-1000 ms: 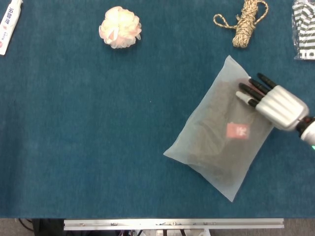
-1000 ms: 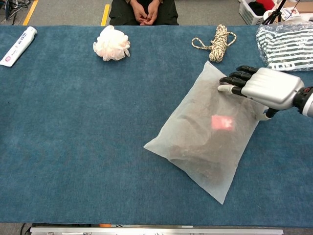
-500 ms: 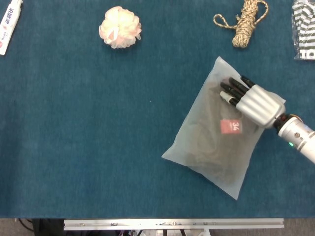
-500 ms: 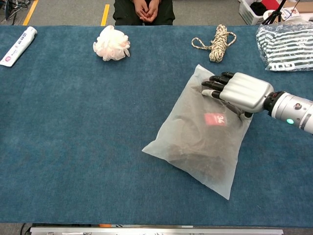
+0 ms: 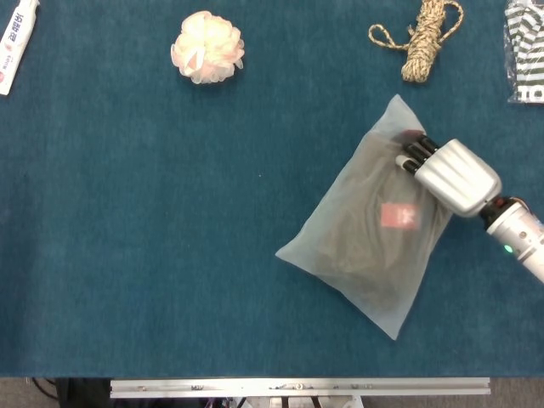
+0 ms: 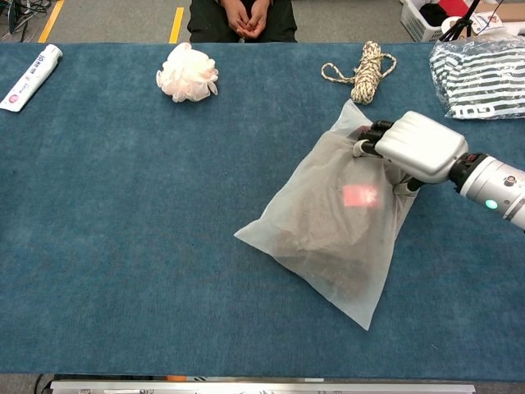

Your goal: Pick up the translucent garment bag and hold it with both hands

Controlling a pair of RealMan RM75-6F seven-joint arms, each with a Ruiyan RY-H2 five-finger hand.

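The translucent garment bag (image 5: 361, 246) (image 6: 324, 230) lies slanted on the blue table, right of centre, with dark cloth and a pink label inside. My right hand (image 5: 450, 176) (image 6: 414, 146) grips the bag's upper right end. Its fingers curl down over the top face and the thumb sits under the edge. That end of the bag is bunched in the grip, while the whole bag still rests on the table. My left hand shows in neither view.
At the far edge lie a pale bath pouf (image 5: 207, 47) (image 6: 187, 73), a coiled rope (image 5: 425, 38) (image 6: 365, 70), a striped packaged garment (image 5: 527, 51) (image 6: 480, 78) and a white tube (image 5: 17, 42) (image 6: 31, 78). A person (image 6: 239, 16) sits behind the table.
My right hand's fingers went from lying stretched on the bag to curling around its upper end. The bag shifted a little and its top corner stayed down on the table.
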